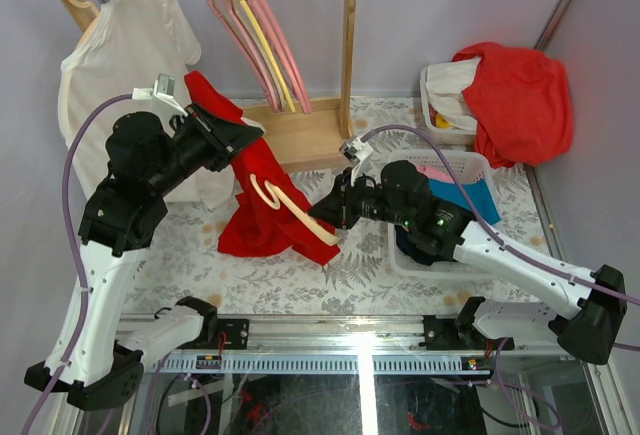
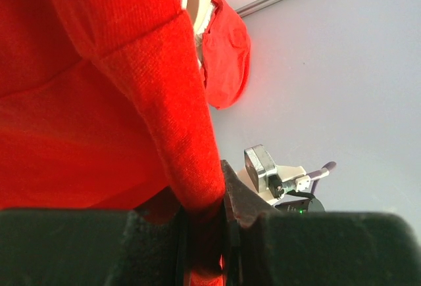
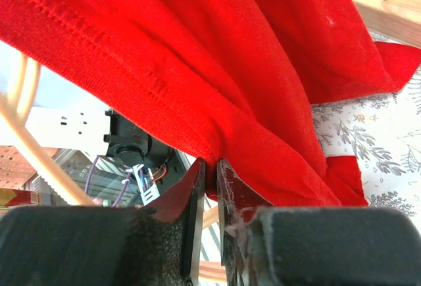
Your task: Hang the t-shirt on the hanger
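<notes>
Red knit cloth fills both wrist views. The t-shirt is light, soft and limp: it keeps no shape and sags from whatever point is pinched. Judged from the ribbed weave it is not slippery. A narrow pinch on a hemmed or doubled edge should hold, while a single layer may creep out under pull.

At the right tool the jaws stand close together with a stitched fold of the t-shirt clamped between them. The cloth spreads away above this tool.

At the left tool the jaws are narrow and clamp a doubled band of the same cloth. Sleeve or hem cannot be told.

Beyond the right tool, just to its left and below the left tool, lies the hanger: pale wood, rigid, light and tilted. Its hook and one arm show; the rest is hidden in cloth. Neither tool grips it. Recommended hold on the garment: collar rim or shoulder seam, so the opening can be drawn over the hanger arm.

Arm pose: the right arm reaches inward, wrist raised well above the surface. The left arm is folded upward with its tool raised well above the surface, and the t-shirt hangs from it down toward the surface.
</notes>
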`<act>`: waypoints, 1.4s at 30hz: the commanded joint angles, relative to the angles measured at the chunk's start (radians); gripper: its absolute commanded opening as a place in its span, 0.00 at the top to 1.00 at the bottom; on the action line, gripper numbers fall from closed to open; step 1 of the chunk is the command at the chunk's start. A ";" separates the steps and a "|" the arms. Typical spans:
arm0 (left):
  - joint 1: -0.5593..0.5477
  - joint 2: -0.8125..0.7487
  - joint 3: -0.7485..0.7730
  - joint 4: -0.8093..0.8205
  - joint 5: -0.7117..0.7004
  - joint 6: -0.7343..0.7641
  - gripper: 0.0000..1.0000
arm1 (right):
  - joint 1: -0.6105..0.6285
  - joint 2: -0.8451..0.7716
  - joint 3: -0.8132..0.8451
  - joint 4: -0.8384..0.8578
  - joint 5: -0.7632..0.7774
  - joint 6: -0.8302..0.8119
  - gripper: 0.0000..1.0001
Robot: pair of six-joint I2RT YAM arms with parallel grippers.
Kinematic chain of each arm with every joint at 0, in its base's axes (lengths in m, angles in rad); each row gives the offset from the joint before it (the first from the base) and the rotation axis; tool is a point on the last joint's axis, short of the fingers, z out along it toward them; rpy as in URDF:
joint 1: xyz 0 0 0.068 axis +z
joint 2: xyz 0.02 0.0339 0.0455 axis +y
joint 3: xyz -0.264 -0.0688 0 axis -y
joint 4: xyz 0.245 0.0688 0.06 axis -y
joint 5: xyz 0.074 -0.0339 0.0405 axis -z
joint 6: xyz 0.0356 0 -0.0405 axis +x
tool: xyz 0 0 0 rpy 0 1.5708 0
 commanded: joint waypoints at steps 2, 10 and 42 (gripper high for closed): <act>0.004 -0.017 0.012 0.095 0.031 0.002 1.00 | 0.007 -0.003 0.062 0.007 0.078 -0.028 0.86; 0.004 -0.026 0.014 0.084 0.050 0.010 1.00 | 0.004 0.011 0.094 -0.024 0.159 -0.075 0.98; 0.004 -0.076 0.010 0.330 -0.033 -0.126 1.00 | -0.037 -0.038 -0.117 0.017 0.076 -0.032 1.00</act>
